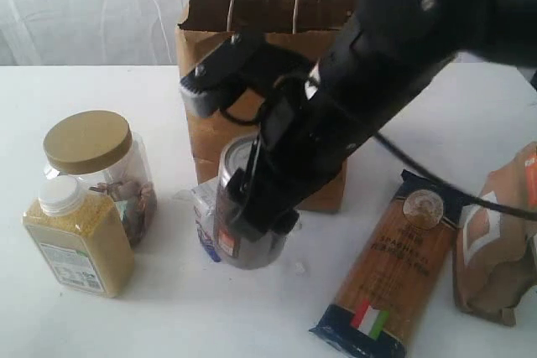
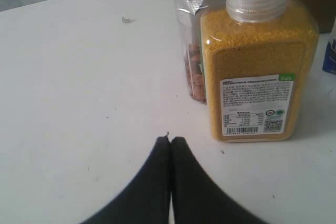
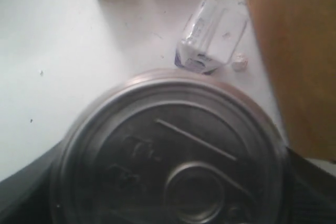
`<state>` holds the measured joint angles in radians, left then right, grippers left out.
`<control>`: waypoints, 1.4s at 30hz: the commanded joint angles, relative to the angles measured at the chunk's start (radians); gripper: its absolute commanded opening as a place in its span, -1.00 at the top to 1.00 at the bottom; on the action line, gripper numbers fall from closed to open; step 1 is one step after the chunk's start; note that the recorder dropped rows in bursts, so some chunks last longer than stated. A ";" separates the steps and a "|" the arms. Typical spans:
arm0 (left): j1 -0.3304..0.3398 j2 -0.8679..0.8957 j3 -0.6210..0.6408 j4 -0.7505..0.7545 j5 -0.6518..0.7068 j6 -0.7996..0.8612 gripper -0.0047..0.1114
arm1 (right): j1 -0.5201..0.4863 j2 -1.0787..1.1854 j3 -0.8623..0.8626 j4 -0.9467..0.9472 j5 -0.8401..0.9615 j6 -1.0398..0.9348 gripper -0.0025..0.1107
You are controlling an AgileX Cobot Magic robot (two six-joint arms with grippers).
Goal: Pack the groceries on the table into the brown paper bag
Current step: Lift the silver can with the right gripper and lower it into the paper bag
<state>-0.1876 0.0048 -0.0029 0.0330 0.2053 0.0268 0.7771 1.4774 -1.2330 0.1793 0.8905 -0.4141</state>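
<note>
My right gripper (image 3: pixel 170 198) grips the pull-tab can (image 3: pixel 173 145), jaws wide against its sides. The exterior view shows the can just in front of the brown paper bag (image 1: pixel 205 140). My left gripper (image 2: pixel 170 145), seen only by its own wrist camera, is closed on nothing. The white-capped yellow grain bottle (image 2: pixel 257 77) is between it and the bag.

A glossy metal pull-tab can (image 3: pixel 173 150), a matt, creased brown paper bag (image 1: pixel 205 136) and a smooth white table (image 1: pixel 168 308) are shown.
</note>
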 commanded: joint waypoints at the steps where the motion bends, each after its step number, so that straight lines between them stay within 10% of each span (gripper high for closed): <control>1: -0.007 -0.005 0.003 0.000 -0.003 0.000 0.92 | 0.001 -0.163 -0.035 -0.172 0.014 0.232 0.96; 11: -0.007 -0.005 0.003 0.000 -0.003 0.000 0.92 | -0.001 -0.244 -0.327 -0.549 0.210 0.472 0.96; 26: -0.007 -0.005 0.003 0.000 -0.003 0.000 0.92 | -0.218 0.277 -0.856 -0.395 0.286 0.353 0.96; 42: -0.007 -0.005 0.003 0.000 -0.003 0.000 0.92 | -0.222 0.451 -0.892 -0.386 0.330 0.318 0.89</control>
<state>-0.1876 0.0048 -0.0029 0.0330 0.2053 0.0268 0.5681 1.9263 -2.1081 -0.1885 1.2447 -0.0795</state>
